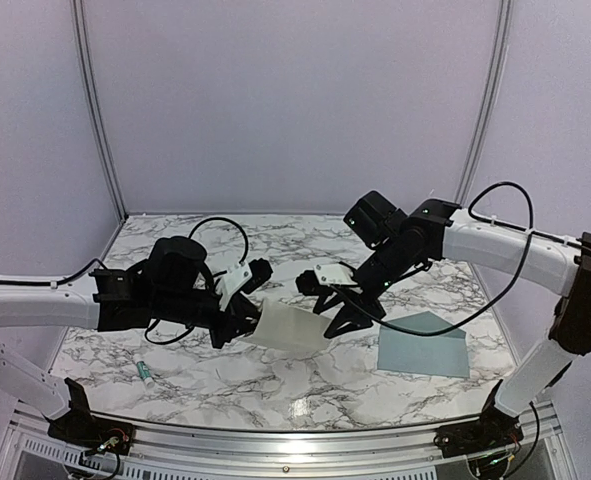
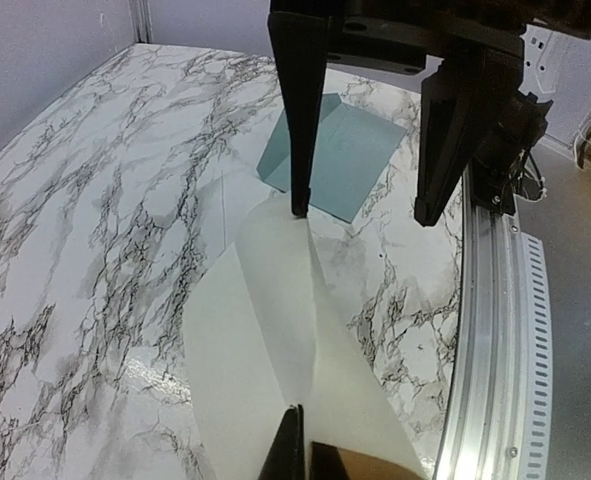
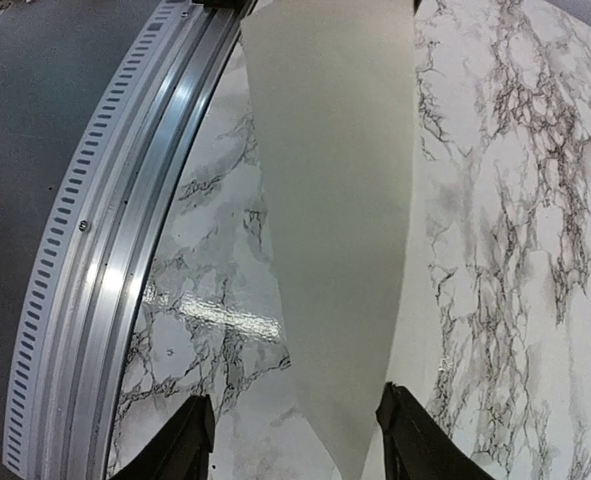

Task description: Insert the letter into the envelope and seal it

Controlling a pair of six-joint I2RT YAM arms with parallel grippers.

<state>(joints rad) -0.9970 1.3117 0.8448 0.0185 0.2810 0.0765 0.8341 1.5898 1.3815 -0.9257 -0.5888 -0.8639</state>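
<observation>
Letter [image 1: 290, 328] is pinched at its left edge by the closed left gripper [image 1: 247, 322]. Right gripper [image 1: 340, 320] is partly open astride letter's right edge. Envelope [image 1: 423, 345] is laid flat right of letter, apart, table [image 1: 192, 230] showing between.

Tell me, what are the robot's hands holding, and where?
The left gripper pinches the cream letter by one end. The right gripper is open.

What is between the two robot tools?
The cream letter stretches between them: the left tool pinches one end, and the other end reaches the open right tool. The top view shows it best.
</observation>
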